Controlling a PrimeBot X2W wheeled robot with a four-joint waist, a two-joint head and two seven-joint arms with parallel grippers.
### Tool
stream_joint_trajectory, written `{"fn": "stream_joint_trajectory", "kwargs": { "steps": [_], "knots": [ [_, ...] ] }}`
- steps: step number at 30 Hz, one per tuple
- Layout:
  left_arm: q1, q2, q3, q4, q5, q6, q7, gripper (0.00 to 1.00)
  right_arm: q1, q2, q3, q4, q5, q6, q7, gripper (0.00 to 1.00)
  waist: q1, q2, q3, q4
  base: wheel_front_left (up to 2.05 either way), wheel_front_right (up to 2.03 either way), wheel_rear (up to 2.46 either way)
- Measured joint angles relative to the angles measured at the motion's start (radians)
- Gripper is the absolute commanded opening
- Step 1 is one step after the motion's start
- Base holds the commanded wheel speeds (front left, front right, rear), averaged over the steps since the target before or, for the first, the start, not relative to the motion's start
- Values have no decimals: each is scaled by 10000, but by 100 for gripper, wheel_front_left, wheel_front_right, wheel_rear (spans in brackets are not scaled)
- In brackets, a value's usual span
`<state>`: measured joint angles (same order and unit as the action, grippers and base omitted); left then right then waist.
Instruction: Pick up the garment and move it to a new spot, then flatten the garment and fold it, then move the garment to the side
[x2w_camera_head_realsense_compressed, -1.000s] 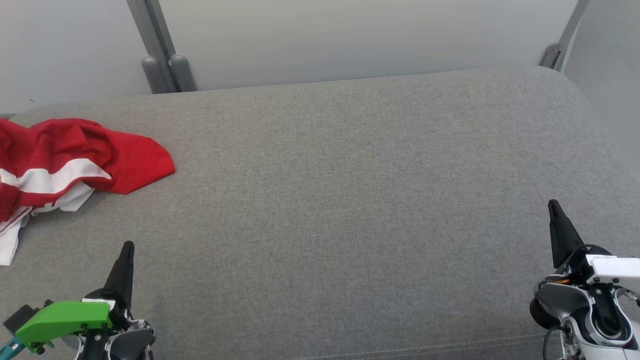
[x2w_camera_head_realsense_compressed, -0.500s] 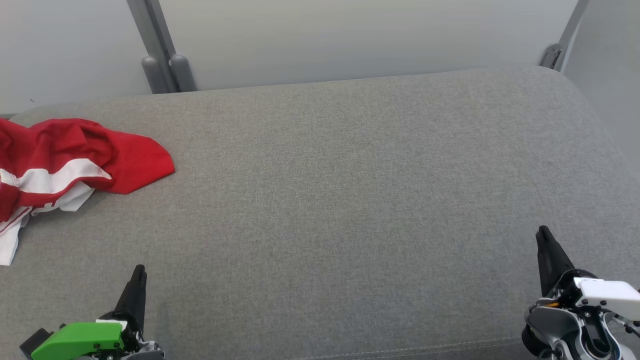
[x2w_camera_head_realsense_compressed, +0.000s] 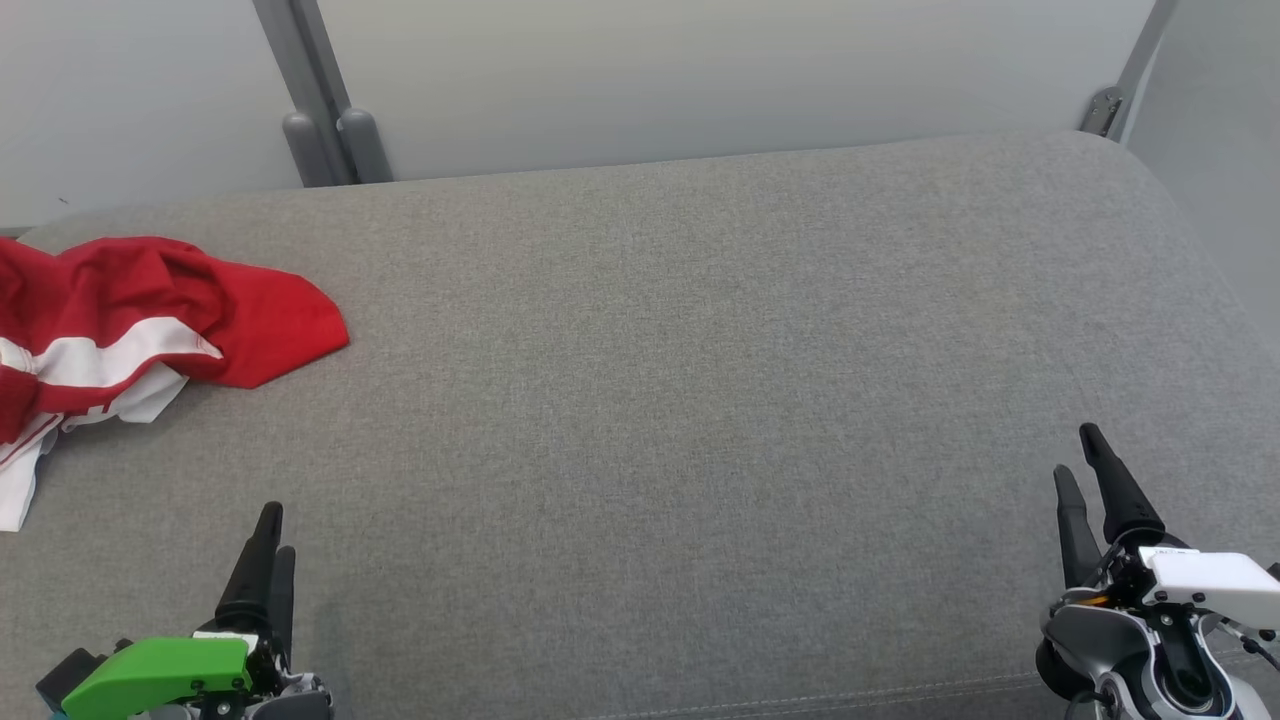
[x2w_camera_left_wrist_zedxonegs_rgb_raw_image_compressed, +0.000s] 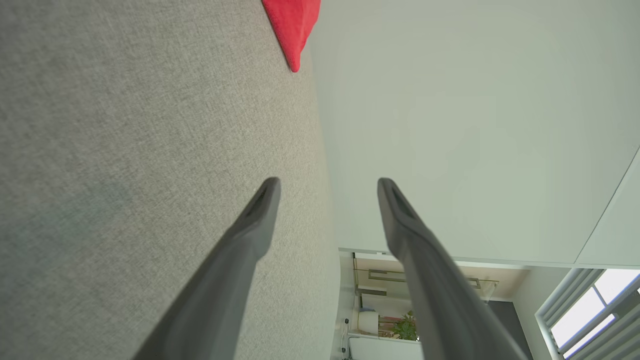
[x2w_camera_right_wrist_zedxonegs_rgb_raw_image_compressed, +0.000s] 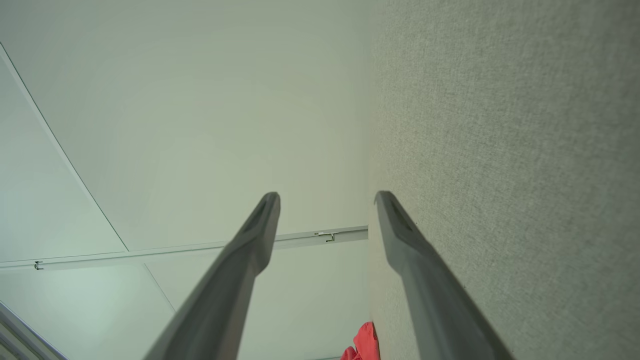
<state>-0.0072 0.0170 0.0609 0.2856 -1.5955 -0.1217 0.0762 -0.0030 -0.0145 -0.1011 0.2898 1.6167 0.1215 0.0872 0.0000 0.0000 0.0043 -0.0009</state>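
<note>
Three views, one grey cushion (x2w_camera_head_realsense_compressed: 700, 400)
We look down on it from above its near edge; our wrist cameras skim close along its surface, rolled sideways, facing the wall (x2w_camera_head_realsense_compressed: 700, 80) behind it. All three share the red garment (x2w_camera_head_realsense_compressed: 150, 310) at its left end.

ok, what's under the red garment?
The grey cushion. The garment lies crumpled on it, white fabric showing beneath the red folds. Whatever the folds cover cannot be seen.

The left tool (x2w_camera_left_wrist_zedxonegs_rgb_raw_image_compressed: 327, 181) has two dark fingers (x2w_camera_left_wrist_zedxonegs_rgb_raw_image_compressed: 250, 235) rising from 6 o'clock, spread well apart with nothing between them. The grey fabric surface (x2w_camera_left_wrist_zedxonegs_rgb_raw_image_compressed: 125, 125) covers the 9 o'clock half, and a corner of the red garment (x2w_camera_left_wrist_zedxonegs_rgb_raw_image_compressed: 292, 25) lies on it at 12 o'clock. A pale wall (x2w_camera_left_wrist_zedxonegs_rgb_raw_image_compressed: 450, 100) spans 3 o'clock.
</note>
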Motion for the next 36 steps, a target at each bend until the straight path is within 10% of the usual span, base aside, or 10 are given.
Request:
{"fn": "stream_joint_trajectory", "kwargs": {
  "steps": [36],
  "knots": [
    [-156, 798, -947, -1212, 4817, 56, -1229, 100, -115, -957, 1651, -1103, -3409, 2, -1344, 100, 1, 0, -16, -39, 0, 0, 0]
  ]
}}
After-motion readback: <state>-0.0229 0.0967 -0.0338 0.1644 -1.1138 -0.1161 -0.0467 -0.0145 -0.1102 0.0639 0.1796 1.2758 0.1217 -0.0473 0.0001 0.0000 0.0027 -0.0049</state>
